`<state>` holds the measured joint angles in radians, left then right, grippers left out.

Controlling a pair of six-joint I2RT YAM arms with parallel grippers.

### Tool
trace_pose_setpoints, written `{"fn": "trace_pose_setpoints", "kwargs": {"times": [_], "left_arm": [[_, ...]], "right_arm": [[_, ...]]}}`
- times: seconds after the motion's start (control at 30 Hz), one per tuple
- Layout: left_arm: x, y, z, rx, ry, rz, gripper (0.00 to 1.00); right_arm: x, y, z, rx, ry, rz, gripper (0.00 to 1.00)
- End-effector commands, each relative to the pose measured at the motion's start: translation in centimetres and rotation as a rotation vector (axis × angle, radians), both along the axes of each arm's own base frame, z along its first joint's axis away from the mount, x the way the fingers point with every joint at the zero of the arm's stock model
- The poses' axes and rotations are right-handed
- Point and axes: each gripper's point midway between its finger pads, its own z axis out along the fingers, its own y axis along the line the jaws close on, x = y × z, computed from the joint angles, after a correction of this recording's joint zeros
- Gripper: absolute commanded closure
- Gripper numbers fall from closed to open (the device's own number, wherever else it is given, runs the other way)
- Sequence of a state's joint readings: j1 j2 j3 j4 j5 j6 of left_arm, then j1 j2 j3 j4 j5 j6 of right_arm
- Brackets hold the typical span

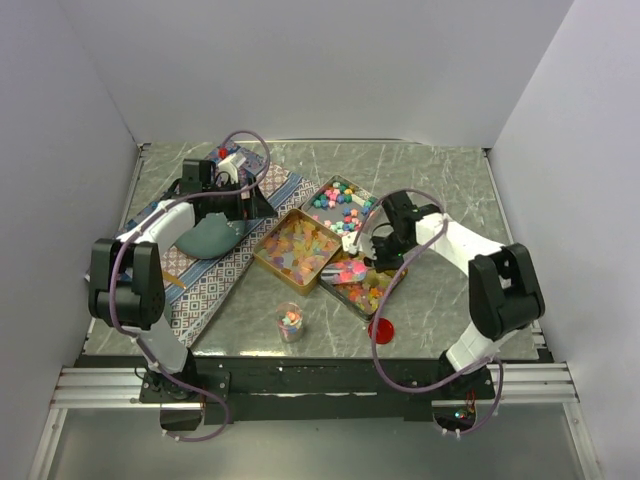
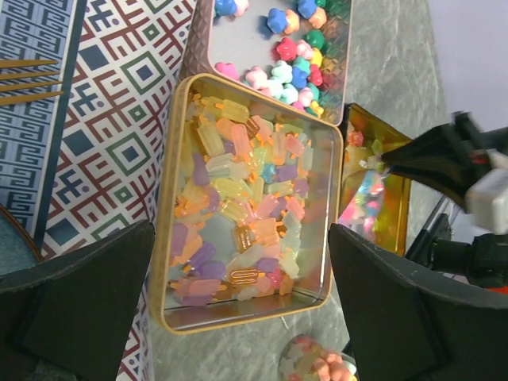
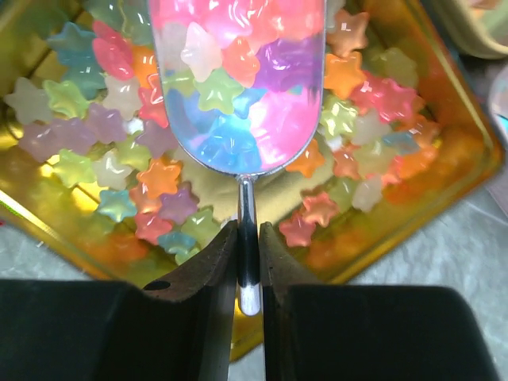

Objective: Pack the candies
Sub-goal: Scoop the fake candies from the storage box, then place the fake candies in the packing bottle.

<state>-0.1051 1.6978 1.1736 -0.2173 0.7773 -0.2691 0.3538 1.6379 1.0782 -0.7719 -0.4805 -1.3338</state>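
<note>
Three gold tins hold the candies: pastel flower shapes at the back, translucent popsicle shapes in the middle tin, and glossy stars in the nearest tin. My right gripper is shut on the thin handle of a metal scoop, which is heaped with star candies and held just above that tin. My left gripper hangs wide open beside the middle tin with nothing between its fingers. In the top view the right gripper hovers at the front tin, and the left gripper over the cloth's edge.
A small clear cup with a few candies stands in front of the tins, and a red disc lies to its right. Under the left arm, a patterned cloth carries a dark bowl and chopsticks.
</note>
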Motion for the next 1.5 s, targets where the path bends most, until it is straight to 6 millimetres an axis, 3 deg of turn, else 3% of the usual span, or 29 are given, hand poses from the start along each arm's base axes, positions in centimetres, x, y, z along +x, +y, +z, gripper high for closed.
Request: {"fn": "trace_pose_setpoints", "kwargs": {"times": [0.0, 0.2, 0.33, 0.57, 0.77, 1.1, 1.27, 1.33, 1.47], "left_arm": [[1.0, 0.4, 0.8, 0.039, -0.069, -0.017, 0.02], [0.7, 0.9, 0.2, 0.084, -0.083, -0.02, 0.02], [0.3, 1.2, 0.3, 0.095, -0.096, -0.016, 0.02], [-0.9, 1.6, 0.5, 0.118, -0.111, -0.017, 0.02], [-1.3, 1.7, 0.8, 0.127, -0.129, -0.018, 0.02], [-0.7, 1.9, 4.3, 0.112, -0.224, 0.001, 0.02], [-1.0, 2.9, 6.2, 0.107, -0.259, 0.043, 0.01], [-1.0, 3.4, 6.6, 0.113, -0.272, 0.072, 0.01], [0.1, 5.7, 6.3, 0.188, -0.265, 0.233, 0.01]], "right_arm": [[0.7, 1.1, 4.5, 0.146, -0.1, -0.012, 1.0], [-0.6, 0.0, 4.6, 0.149, -0.108, -0.018, 1.0], [-1.5, -0.7, 3.6, 0.135, -0.1, -0.028, 1.0], [-1.8, -0.4, 2.7, 0.177, -0.116, -0.055, 1.0], [-2.4, -0.1, 5.0, 0.255, -0.161, -0.11, 1.0], [-3.1, 0.5, 9.0, 0.362, -0.196, -0.225, 1.0], [-3.6, 0.5, 11.4, 0.323, -0.242, -0.187, 1.0], [-3.3, 0.9, 13.3, 0.318, -0.27, -0.167, 1.0], [-4.7, 1.9, 14.9, 0.285, -0.273, -0.108, 1.0]]}}
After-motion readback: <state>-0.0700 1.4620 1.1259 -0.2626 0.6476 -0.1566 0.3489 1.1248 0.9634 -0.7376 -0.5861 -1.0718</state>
